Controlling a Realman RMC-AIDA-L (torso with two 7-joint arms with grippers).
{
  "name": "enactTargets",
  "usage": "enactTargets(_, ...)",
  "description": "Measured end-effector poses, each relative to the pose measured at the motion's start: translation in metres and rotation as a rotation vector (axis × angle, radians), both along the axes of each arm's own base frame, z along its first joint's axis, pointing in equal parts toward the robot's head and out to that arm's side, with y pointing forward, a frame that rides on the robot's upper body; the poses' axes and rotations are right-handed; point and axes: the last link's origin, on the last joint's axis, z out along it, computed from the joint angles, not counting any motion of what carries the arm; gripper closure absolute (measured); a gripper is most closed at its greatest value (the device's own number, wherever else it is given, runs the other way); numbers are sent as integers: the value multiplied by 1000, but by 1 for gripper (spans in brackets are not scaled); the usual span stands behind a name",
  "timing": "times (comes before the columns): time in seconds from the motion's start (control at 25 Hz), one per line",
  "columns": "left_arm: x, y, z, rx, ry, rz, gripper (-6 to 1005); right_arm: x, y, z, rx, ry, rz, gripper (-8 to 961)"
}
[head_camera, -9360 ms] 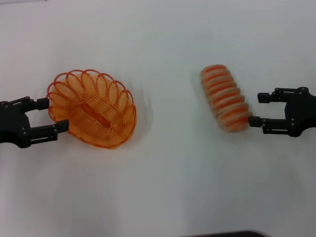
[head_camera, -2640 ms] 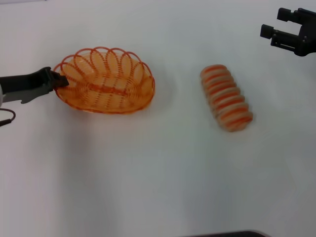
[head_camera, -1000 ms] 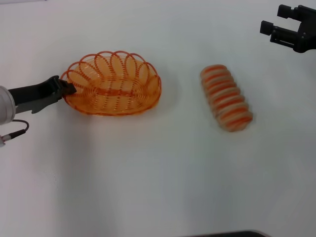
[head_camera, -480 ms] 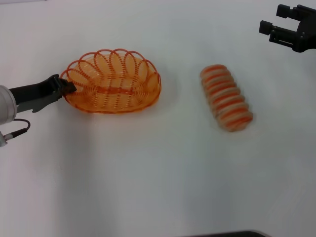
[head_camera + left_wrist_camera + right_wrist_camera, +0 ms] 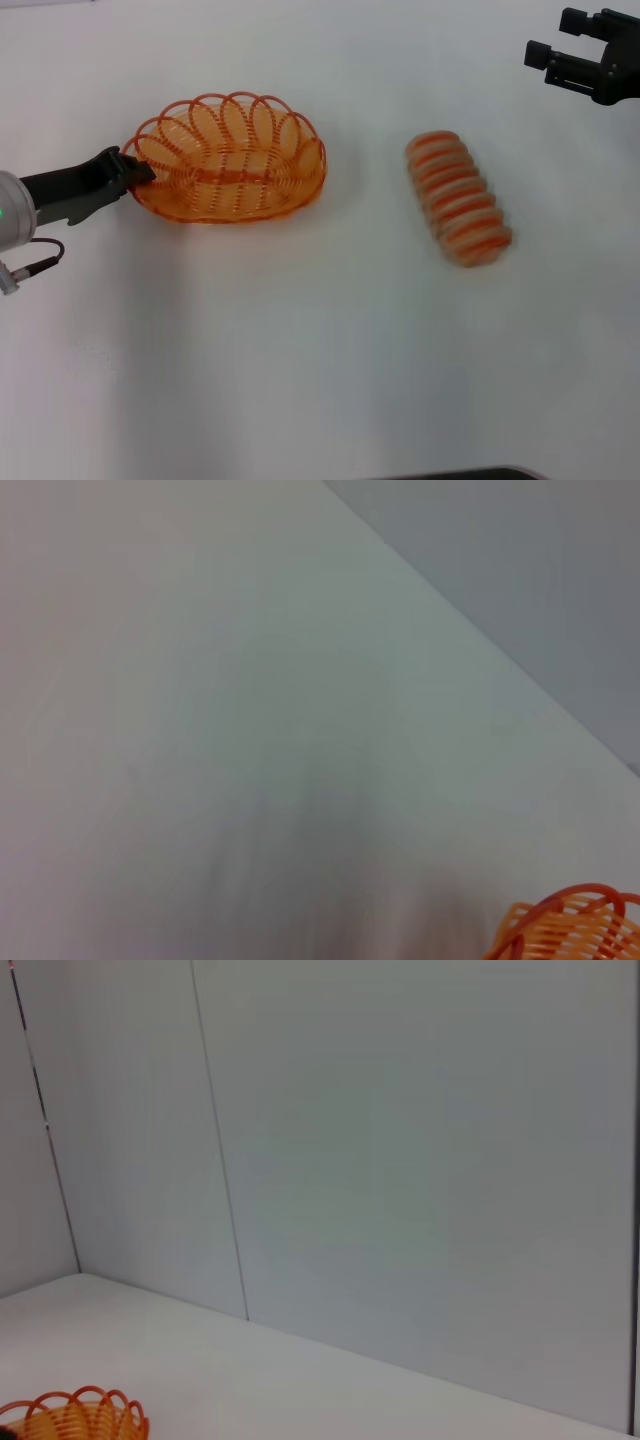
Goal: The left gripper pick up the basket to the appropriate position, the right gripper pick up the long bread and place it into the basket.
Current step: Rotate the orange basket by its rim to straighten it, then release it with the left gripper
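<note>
From the head camera, the left claw (image 5: 138, 172) is reaching in from the left edge and is pinching the left end of the basket's (image 5: 229, 158) looped rim, its fingers closed on the wire. The basket is sitting on the white tabletop (image 5: 300, 340), left of centre, its long side running across the view. The long bread (image 5: 458, 199) is lying well apart to the basket's right, slanted, with its near end pointing toward the robot's right. Nothing is standing between basket and bread; only bare tabletop is separating them. The right claw (image 5: 562, 51) is hanging at the far right corner, well away from the bread, with its two fingers spread wide and gripping nothing. A thin cable (image 5: 30, 264) is trailing from the left wrist near the left edge.

From the left wrist camera, only a few orange loops of the basket (image 5: 575, 925) are showing at the frame's corner, with the tabletop (image 5: 250, 780) and a grey wall (image 5: 520, 590) behind.

From the right wrist camera, a bit of the basket (image 5: 75, 1415) is peeking in low down, with the tabletop (image 5: 300, 1390) and a panelled wall (image 5: 400, 1160) filling the rest; the bread is not showing here.

Compared with half a second ago, the basket and left claw are sitting almost where they were, while the bread and right claw are staying put
</note>
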Motion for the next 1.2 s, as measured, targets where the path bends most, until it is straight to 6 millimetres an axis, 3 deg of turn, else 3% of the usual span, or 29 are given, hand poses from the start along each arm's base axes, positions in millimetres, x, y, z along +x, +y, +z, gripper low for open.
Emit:
enactTargets(0.68, -1, 0, 0, 2, 2, 0, 896, -1, 1, 1, 3, 1, 2, 218)
enactTargets(0.88, 1, -1, -2, -17, 4, -17, 814, -1, 1, 1, 4, 2, 2, 216)
enactTargets(1.2, 2, 0, 4, -29, 20, -60, 530, -2, 2, 1, 4, 2, 5, 213)
